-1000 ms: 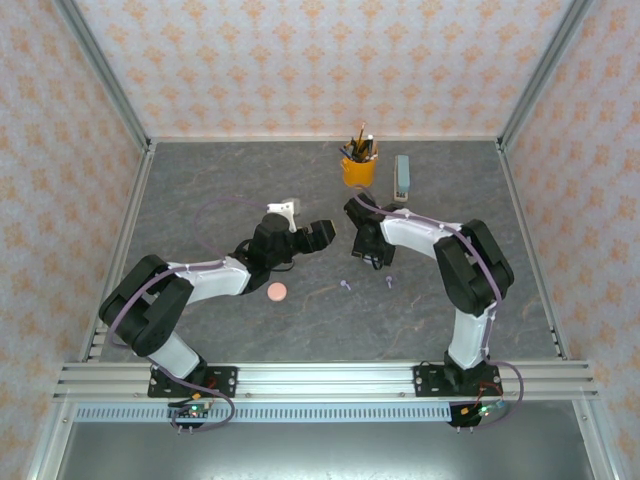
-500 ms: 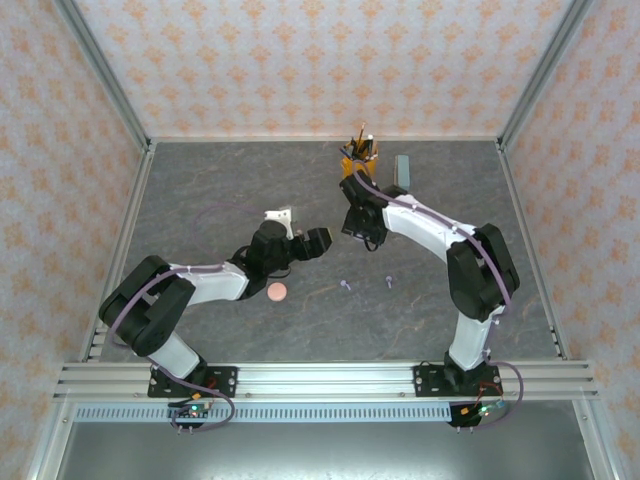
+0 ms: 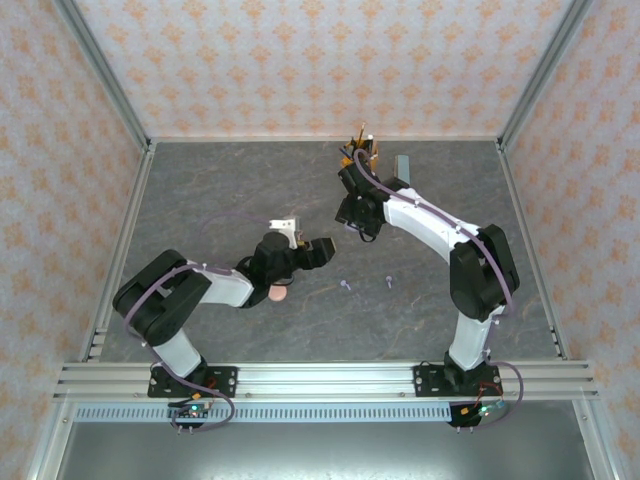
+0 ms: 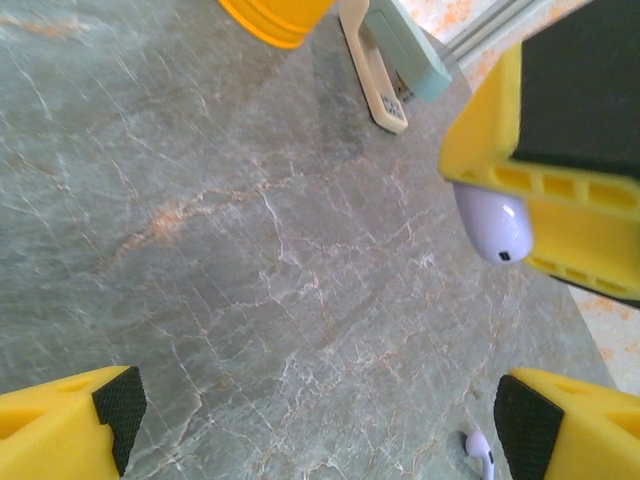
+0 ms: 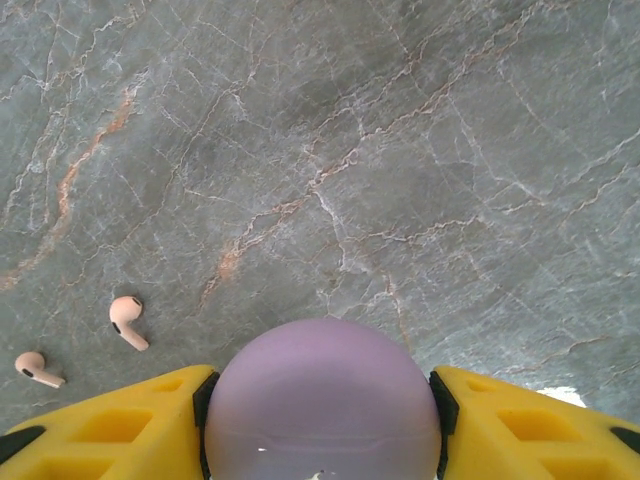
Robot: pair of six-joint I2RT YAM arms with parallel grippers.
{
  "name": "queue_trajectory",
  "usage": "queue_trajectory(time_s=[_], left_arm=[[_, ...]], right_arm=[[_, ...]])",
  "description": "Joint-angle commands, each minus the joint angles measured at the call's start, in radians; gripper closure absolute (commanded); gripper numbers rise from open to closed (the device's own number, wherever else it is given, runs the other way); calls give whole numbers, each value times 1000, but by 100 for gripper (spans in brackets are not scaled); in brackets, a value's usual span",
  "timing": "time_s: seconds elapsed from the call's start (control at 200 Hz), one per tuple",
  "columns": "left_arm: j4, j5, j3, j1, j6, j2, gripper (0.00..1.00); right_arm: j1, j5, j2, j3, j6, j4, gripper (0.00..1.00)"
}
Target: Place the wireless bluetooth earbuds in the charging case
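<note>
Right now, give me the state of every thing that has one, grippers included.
Left gripper: open, empty.
Right gripper: shut on the round lilac case.
Two pale pink stemmed earbuds: loose on the table.
Two lilac stemmed earbuds: loose on the table.
Flat round pink case: flat on the table.

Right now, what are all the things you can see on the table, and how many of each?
table: one, grey with marble veins, under everything
cup: one, yellow, pencils in it, far side of the table
stapler: one, teal and cream, beside the cup
pink case: one, round, on the table, partly hidden by the left arm
lilac case: one, round, gripped in the right tool
lilac earbuds: two, on the table between the arms
pink earbuds: two, pale, on the table, apart from each other
left tool: one, yellow fingers, open, empty
right tool: one, yellow fingers, shut on the lilac case
</note>
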Motion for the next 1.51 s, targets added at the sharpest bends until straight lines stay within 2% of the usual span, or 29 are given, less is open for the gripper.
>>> queue_trajectory(time_s=[0.0,0.325,0.545,1.166,1.501], left_arm=[[122,-32,34,-21,-14,39,8],[333,-57,81,-39,-107,169,14],[401,-63,149,-45,-164,265,19],[430,-108,294,-92,-208,407,26],[435,-133,325,-94,-216,424,43]], right_arm=[[-10,-34,-11,3,53,29,44],[-29,-72,-33,-31,103,72,44],[-49,-87,-56,-53,103,85,44],[-82,-128,-72,-89,89,108,44],[-91,-133,-80,-103,81,108,44]])
